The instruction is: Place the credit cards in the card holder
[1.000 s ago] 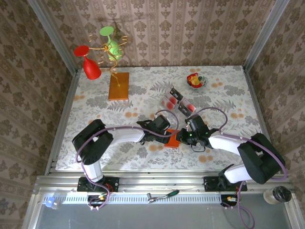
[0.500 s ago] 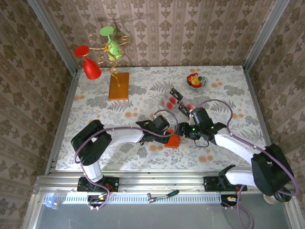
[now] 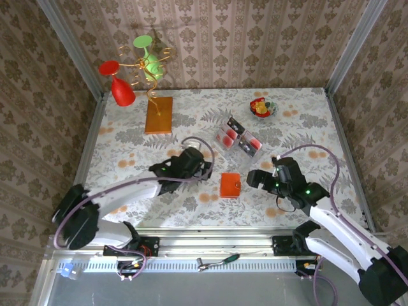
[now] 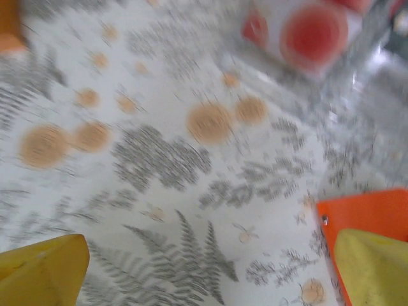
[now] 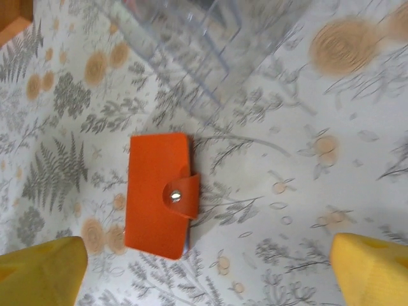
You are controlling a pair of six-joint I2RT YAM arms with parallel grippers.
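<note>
Both grippers held nothing, jaws wide apart: the right gripper (image 3: 254, 179) and the left gripper (image 3: 203, 168) flanked the card holder (image 3: 230, 185), which lay snapped shut on the table (image 3: 306, 121) between them. Credit cards (image 3: 225, 136) sat in the clear tray (image 5: 210, 38) just beyond.

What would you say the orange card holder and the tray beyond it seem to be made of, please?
The card holder looks like smooth matte orange leather or imitation, judging by its folded strap and shiny metal-looking snap. The tray appears to be clear plastic: the tablecloth pattern shows through its glossy walls.
</note>
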